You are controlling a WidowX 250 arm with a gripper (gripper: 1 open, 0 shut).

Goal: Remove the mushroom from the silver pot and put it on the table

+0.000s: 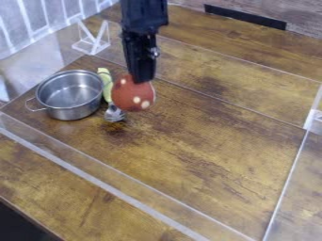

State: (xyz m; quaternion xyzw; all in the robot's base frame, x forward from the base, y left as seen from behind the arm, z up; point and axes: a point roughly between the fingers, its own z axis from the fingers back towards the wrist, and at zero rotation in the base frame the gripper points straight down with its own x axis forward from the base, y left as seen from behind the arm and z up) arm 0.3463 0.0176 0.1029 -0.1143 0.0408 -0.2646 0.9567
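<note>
1. Mushroom [134,95], red-brown cap with pale spots: outside the silver pot [71,94], beside it, directly under my fingertips [138,79]. Whether its base touches the wood, I cannot tell from this angle.
2. My jaws are blurred and dark against the cap. They reach its top, but I cannot tell whether they pinch it or have begun to let go.
3. Nearest the mushroom on the pot's side lies the spoon with the yellow-green handle [104,79], between the two, its metal end close to the cap.
4. Beyond the mushroom from the pot stretches bare plank tabletop [220,132].
5. I judge the lift out of the pot done and the placing in hand. Next I should make sure the mushroom rests on wood beside the pot, off the spoon, then spread my jaws fully and rise straight up without dragging it.
</note>
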